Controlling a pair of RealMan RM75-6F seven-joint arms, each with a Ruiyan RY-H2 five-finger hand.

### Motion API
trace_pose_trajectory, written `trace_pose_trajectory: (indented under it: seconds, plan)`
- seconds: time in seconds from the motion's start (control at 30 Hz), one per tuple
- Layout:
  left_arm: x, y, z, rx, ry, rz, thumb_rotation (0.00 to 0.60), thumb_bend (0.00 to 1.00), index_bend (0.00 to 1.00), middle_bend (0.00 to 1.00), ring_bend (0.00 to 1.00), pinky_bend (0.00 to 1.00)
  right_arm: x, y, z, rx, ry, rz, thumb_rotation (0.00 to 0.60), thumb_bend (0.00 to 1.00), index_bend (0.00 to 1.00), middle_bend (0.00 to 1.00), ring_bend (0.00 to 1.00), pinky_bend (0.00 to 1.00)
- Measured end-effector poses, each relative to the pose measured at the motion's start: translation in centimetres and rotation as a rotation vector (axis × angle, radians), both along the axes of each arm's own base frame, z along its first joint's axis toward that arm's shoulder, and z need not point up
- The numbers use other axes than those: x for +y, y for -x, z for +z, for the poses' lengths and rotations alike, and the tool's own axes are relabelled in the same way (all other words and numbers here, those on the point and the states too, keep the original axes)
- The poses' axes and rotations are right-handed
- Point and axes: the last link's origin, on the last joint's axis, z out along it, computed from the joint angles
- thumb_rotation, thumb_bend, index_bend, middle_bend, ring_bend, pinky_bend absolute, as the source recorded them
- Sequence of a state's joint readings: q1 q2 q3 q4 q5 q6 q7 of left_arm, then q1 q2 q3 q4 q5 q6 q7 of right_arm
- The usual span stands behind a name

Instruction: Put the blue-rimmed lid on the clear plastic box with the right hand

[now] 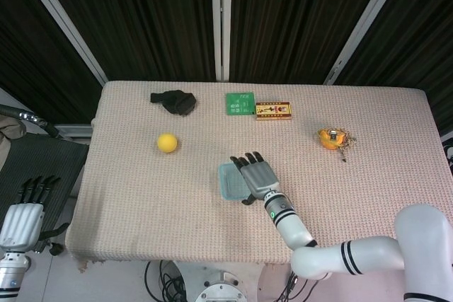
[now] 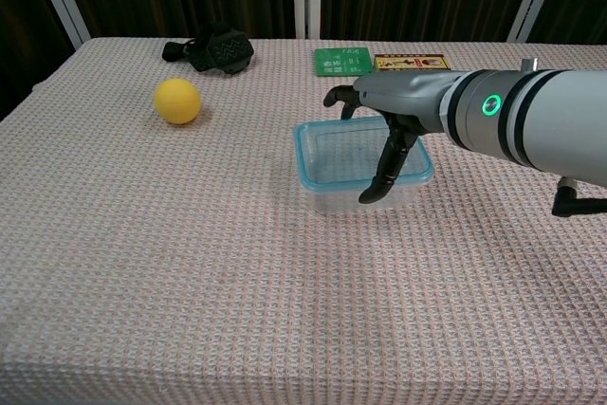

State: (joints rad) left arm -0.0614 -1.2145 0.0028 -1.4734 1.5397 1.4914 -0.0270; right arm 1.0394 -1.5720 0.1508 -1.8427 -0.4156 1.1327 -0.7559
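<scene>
The clear plastic box [image 2: 330, 198] stands near the middle of the table, and the blue-rimmed lid [image 2: 332, 154] lies flat on top of it. In the head view only the left strip of the lid [image 1: 227, 180] shows beside my right hand [image 1: 258, 177]. That right hand [image 2: 391, 126] lies spread over the right part of the lid, its thumb hanging down past the box's near edge. I see nothing clasped in it. My left hand [image 1: 20, 217] hangs off the table's left side with fingers straight and apart, empty.
A yellow ball [image 2: 177, 101] sits left of the box. Along the far edge lie a black object [image 2: 213, 50], a green card [image 1: 240, 103] and a small brown box [image 1: 274, 110]. An orange item with keys [image 1: 331, 138] lies to the right.
</scene>
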Motion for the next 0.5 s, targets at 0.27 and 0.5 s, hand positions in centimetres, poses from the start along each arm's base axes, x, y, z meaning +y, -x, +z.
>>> trace_pose_trajectory:
  seconds: [0.27, 0.5]
  plan:
    - [0.1, -0.1, 0.0, 0.001, 0.0, -0.003, 0.6, 0.0, 0.1, 0.07, 0.0, 0.0, 0.2, 0.2, 0.6, -0.023, 0.009, 0.01, 0.6, 0.0, 0.0, 0.04, 0.0, 0.0]
    - [0.0, -0.1, 0.1, 0.002, 0.0, -0.002, 0.6, 0.0, 0.1, 0.07, 0.0, 0.0, 1.4, 1.2, 2.1, -0.026, 0.046, 0.052, 0.6, 0.0, 0.0, 0.14, 0.0, 0.0]
